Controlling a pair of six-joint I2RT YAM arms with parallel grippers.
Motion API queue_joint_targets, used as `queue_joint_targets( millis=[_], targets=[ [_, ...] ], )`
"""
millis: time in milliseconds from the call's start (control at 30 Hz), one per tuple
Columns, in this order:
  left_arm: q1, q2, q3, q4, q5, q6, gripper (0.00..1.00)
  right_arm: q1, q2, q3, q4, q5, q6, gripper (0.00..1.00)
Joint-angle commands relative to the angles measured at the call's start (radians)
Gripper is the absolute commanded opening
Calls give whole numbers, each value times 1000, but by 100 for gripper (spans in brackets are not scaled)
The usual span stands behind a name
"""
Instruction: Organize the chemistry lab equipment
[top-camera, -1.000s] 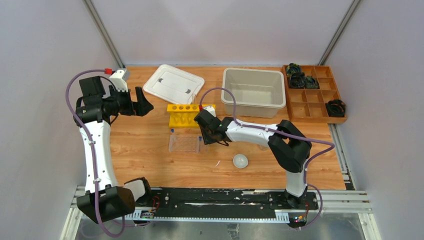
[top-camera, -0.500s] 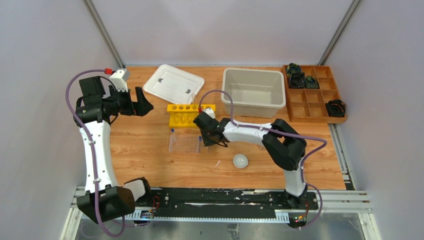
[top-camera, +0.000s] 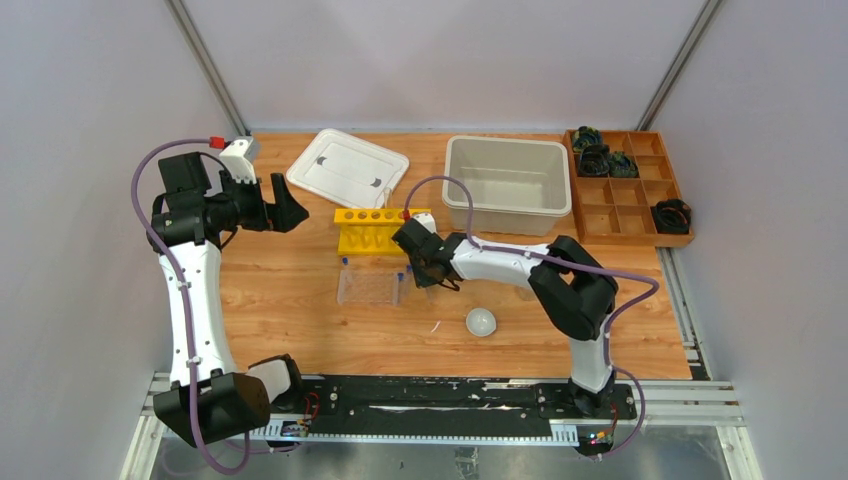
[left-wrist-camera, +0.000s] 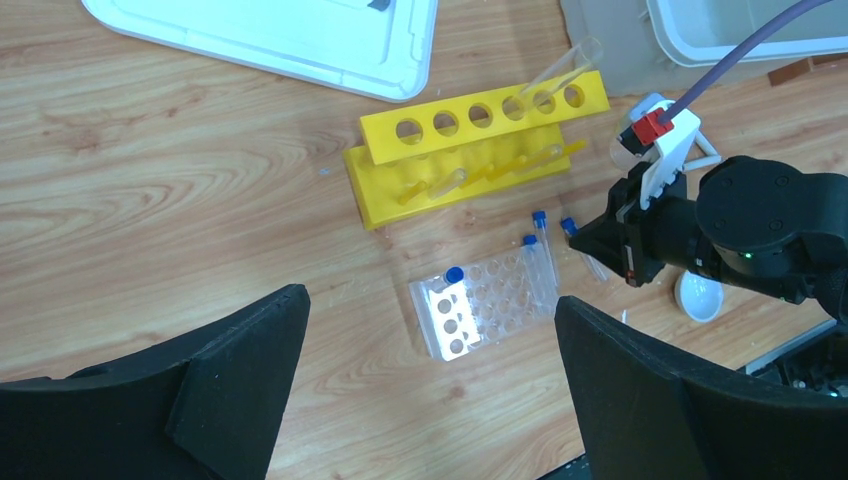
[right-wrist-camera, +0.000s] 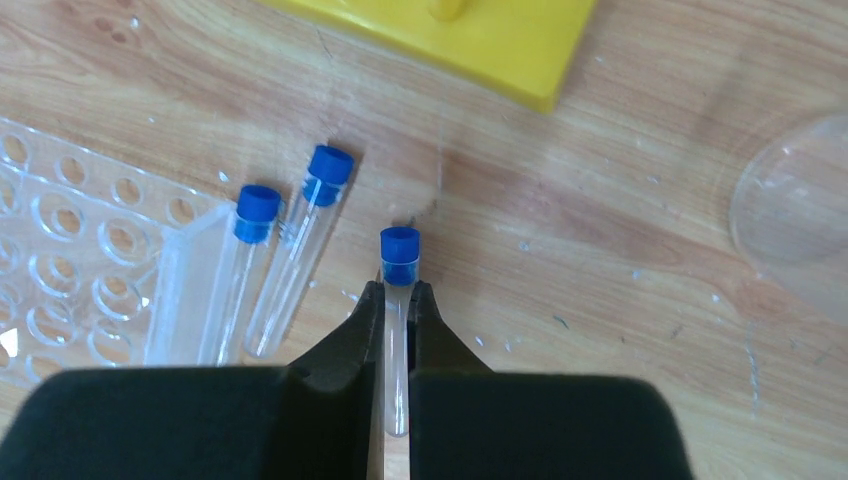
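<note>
The yellow tube rack (top-camera: 375, 230) stands mid-bench toward the far edge. It is rigid moulded plastic that should take a firm pinch on its top rail. Just on its near side lies the clear tube rack (top-camera: 368, 287), which looks light and slick, likely to skate if nudged, and is best taken across a side wall. The left gripper (top-camera: 285, 213) hangs over the bench's left side near the far edge, its fingers spread wide and empty. The right gripper (right-wrist-camera: 398, 290) has its fingers closed on a blue-capped tube (right-wrist-camera: 399, 262) just right of the clear rack, pinching the barrel below the cap; whether the tube is off the wood I cannot tell. It is thin, light, smooth and round, so it may roll or slip, and a moderate squeeze near the cap seems wisest. Two loose tubes (right-wrist-camera: 300, 265) lie beside it, one against the clear rack's edge.
</note>
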Motion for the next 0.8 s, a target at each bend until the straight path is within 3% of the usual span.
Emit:
queue_joint_targets(
  millis=[0,200,367,600,767],
  targets=[
    [3,-5,19,11,45,-13,100,-12,-107,-32,-35,26,0,0],
    [3,-19,26,15,87,-16,100,-2,-284,-32,13,-32,-14,0],
    [3,-48,3,46,148,-38,99,22,-347,67,98,-70,-42,0],
    [2,-92,-40,48,275,-16,87,35,-244,319,190,-142,-38,0],
    [-49,-106,-76,48,301,-5,81,69,-172,406,302,-162,-9,0]
  ],
)
